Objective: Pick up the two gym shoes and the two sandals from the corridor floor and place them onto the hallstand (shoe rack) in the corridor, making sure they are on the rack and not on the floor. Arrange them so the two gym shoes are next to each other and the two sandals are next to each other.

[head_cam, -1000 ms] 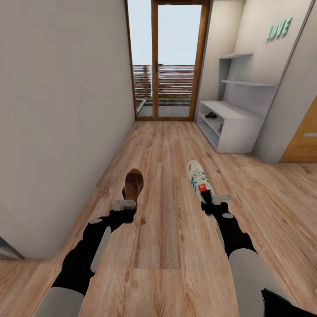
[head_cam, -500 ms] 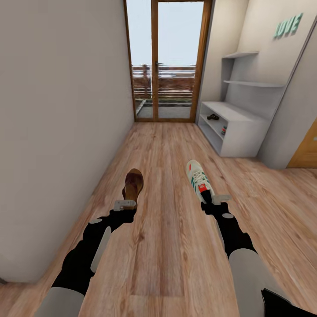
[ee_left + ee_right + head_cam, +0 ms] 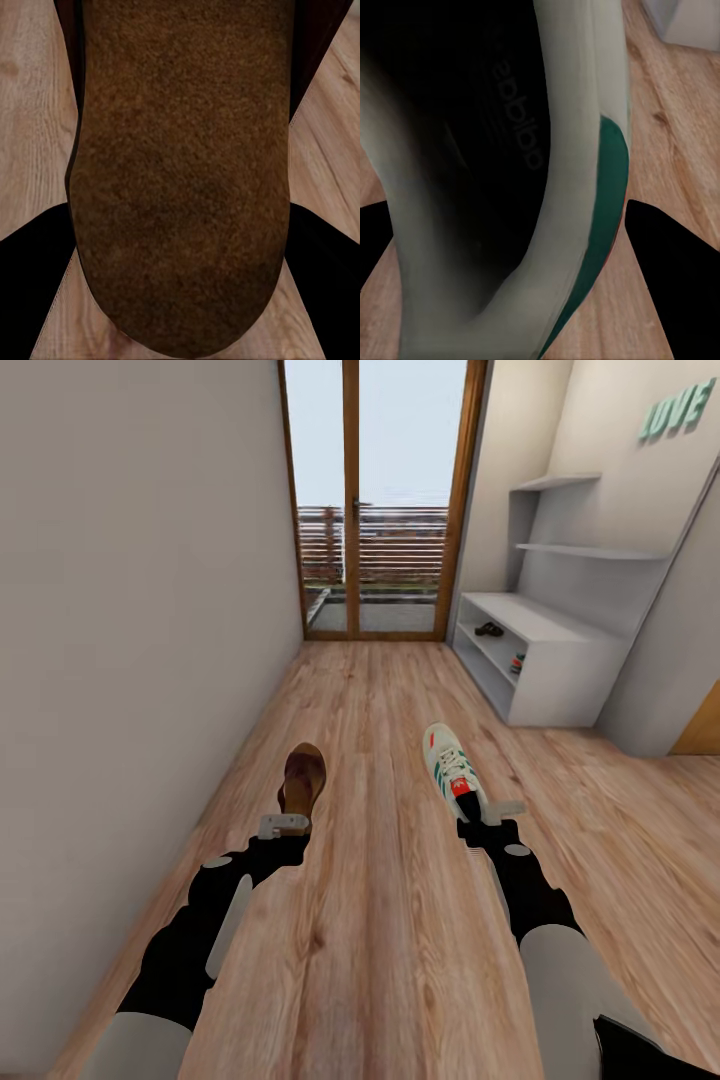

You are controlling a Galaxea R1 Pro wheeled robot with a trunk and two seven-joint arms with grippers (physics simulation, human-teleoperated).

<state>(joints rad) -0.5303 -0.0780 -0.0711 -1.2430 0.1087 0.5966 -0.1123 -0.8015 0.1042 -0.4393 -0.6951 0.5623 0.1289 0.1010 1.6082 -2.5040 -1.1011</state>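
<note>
Currently left pincer (image 3: 284, 826) is pinching the sandal (image 3: 302, 780), right pincer (image 3: 492, 815) is pinching the gym shoe (image 3: 452, 768), both facing the hallstand (image 3: 545, 660) at 1 o'clock, right arm nearer.

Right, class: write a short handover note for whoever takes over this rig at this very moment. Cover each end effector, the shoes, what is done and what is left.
Left end effector: shut on a brown sandal, carried above the corridor floor.
Right end effector: shut on a white gym shoe.
Hallstand: ahead on the right; a dark sandal-like shape sits on its upper tier and something striped, probably the other gym shoe, on the same tier.
Done: apparently one of each pair racked.
Left: drive to the hallstand and set each held shoe beside its partner.
</note>
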